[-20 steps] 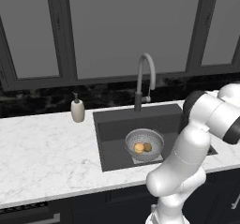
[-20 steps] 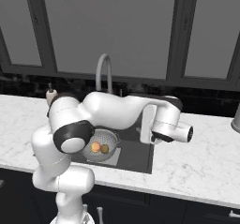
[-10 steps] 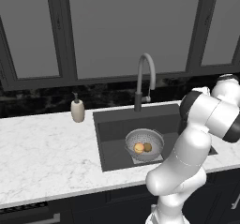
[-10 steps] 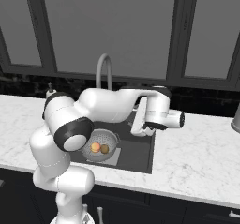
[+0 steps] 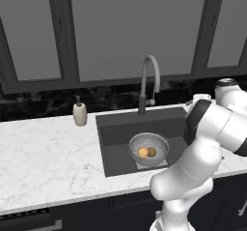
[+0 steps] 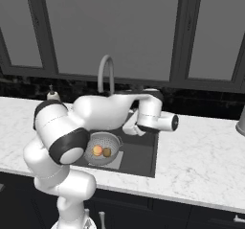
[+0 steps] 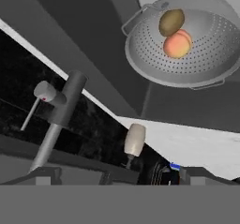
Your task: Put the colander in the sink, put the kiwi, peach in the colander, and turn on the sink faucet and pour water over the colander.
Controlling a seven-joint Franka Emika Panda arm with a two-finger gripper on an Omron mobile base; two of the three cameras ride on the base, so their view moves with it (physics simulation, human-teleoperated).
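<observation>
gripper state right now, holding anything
Gripper: open, holding nothing; kiwi and peach sit in the colander.

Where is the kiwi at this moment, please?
The kiwi lies inside the colander in the sink, touching the peach; in the left base view it is right of the peach, below the sink faucet.

The kiwi [image 5: 152, 151] and peach [image 5: 143, 152] lie side by side in the colander [image 5: 149, 149], in the sink [image 5: 116, 133].
</observation>
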